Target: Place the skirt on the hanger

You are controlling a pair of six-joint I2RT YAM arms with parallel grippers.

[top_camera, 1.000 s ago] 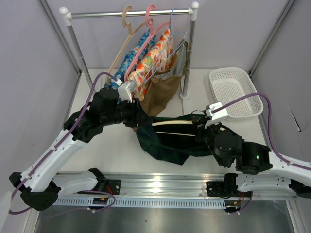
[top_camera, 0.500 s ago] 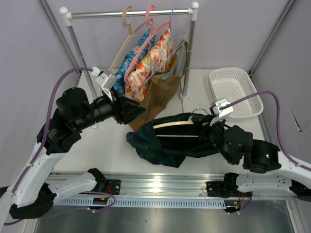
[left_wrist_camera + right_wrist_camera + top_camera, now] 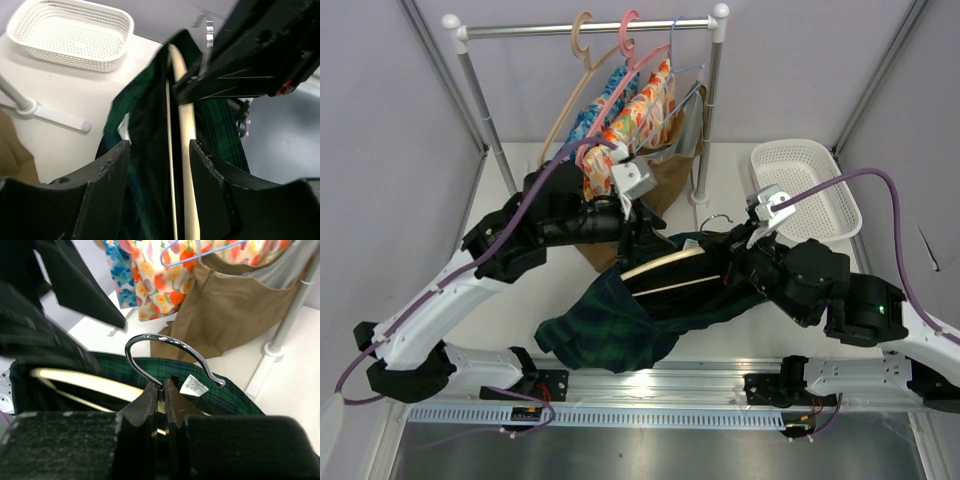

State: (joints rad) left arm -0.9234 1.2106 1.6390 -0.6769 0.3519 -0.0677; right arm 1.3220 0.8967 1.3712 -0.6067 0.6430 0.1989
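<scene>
Right gripper (image 3: 160,392) clamped on hook neck of cream hanger (image 3: 665,266); left gripper (image 3: 160,155) open astride plaid skirt (image 3: 610,335), hem at near edge of table (image 3: 730,180).

Skirt (image 3: 612,335) dk green/navy plaid; hanger (image 3: 665,263) cream.

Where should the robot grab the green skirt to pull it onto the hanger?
Probably on the waistband, the open rim beside the cream arm of the hanger. Come in from the left end, along that arm, with the left fingers straddling the rim: it is a thin edge standing open there, while the rest of the skirt hangs loose.
</scene>
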